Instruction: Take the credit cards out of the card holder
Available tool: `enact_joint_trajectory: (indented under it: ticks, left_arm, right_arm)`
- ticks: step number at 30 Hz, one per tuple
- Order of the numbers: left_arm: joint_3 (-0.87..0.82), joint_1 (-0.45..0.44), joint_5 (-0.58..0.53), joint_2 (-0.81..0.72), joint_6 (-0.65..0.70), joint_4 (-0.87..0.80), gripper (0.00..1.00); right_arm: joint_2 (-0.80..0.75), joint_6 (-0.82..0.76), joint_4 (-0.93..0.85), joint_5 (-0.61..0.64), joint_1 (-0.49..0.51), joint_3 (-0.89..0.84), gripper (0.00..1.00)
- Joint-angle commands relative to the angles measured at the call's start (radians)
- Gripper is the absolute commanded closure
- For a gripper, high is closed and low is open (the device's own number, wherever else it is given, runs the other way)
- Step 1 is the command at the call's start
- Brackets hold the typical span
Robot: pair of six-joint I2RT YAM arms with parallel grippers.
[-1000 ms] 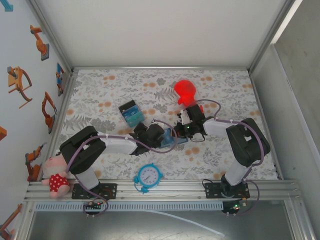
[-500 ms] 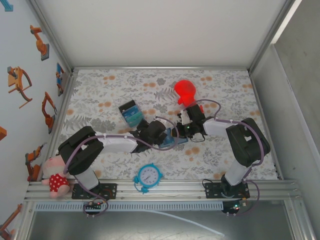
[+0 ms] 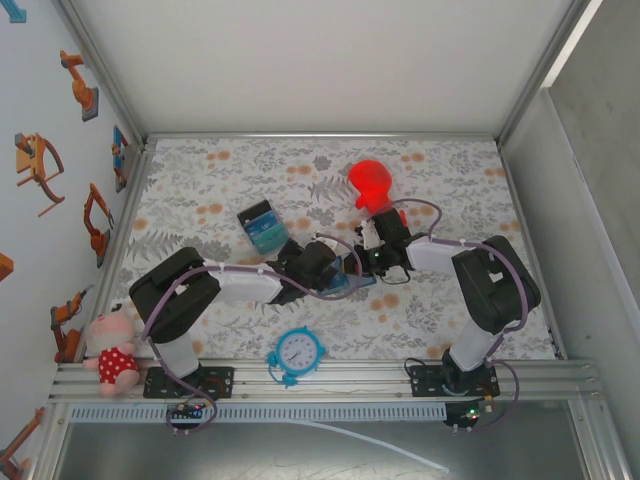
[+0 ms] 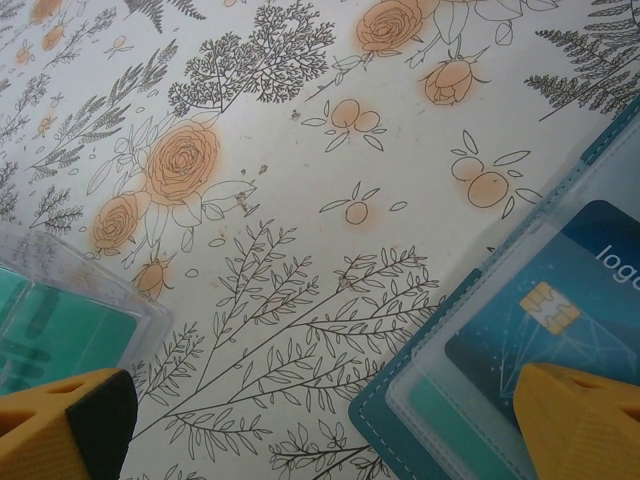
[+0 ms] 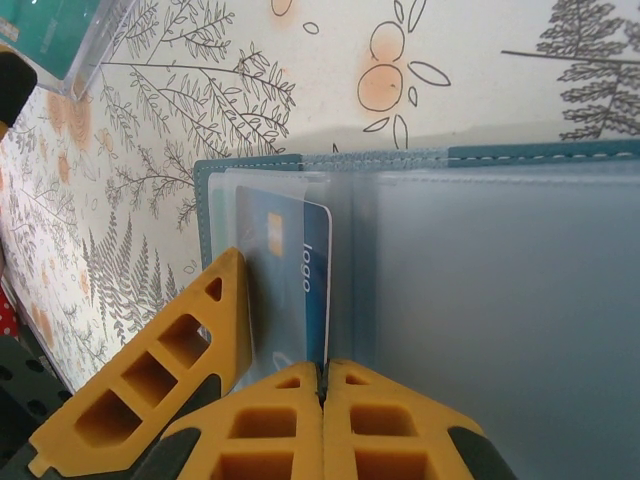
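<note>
Where: the slate-blue bifold card holder (image 3: 358, 284) lies opened flat on the floral-print tablecloth (image 3: 450, 180), about mid-table, between the two grippers
Card holder, close up: a teal stitched border and clear plastic sleeves show in the left wrist view (image 4: 430, 395) and in the right wrist view (image 5: 480, 280)
Credit card: a dark blue card with a gold chip (image 4: 575, 300) sits inside a clear sleeve on one half of the holder; in the right wrist view (image 5: 290, 260) it lies just beside the middle fold
Left gripper (image 3: 335, 268): low over the cloth, jaws spread wide (image 4: 320, 425); one yellow finger is over the half with the card, the other at the edge of the black-and-teal case
Right gripper (image 3: 362, 262): jaws pressed together (image 5: 322, 375), tips at the card's edge by the fold; whether they nip the thin sleeve I cannot tell
Black-and-teal rectangular case (image 3: 262, 227): on the cloth, to the far left of the holder
Red round object (image 3: 370, 183): far of the right gripper
Light blue round alarm clock (image 3: 297, 352): at the near edge, centre
Pink plush toy in a red spotted dress (image 3: 112, 352): at the near left corner
</note>
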Motion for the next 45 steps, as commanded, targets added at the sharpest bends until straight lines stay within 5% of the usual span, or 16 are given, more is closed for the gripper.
enact_joint_trajectory:
  ticks: [1, 19, 33, 45]
  left_arm:
    - [0.011, -0.002, -0.012, 0.007, 0.010, -0.045, 0.03]
    - [-0.009, 0.007, -0.042, 0.005, 0.016, -0.063, 0.03]
    - [0.004, 0.006, -0.036, 0.020, 0.008, -0.072, 0.03]
    - [0.004, 0.006, -0.035, 0.019, 0.001, -0.079, 0.03]
  right_arm:
    - [-0.010, -0.021, -0.062, 0.058, -0.011, -0.006, 0.99]
    - [-0.072, -0.045, -0.094, 0.049, -0.050, -0.008, 0.99]
    - [-0.068, 0.024, 0.068, -0.070, -0.047, -0.059, 0.80]
    - [-0.033, 0.050, 0.126, -0.065, -0.027, -0.068, 0.87]
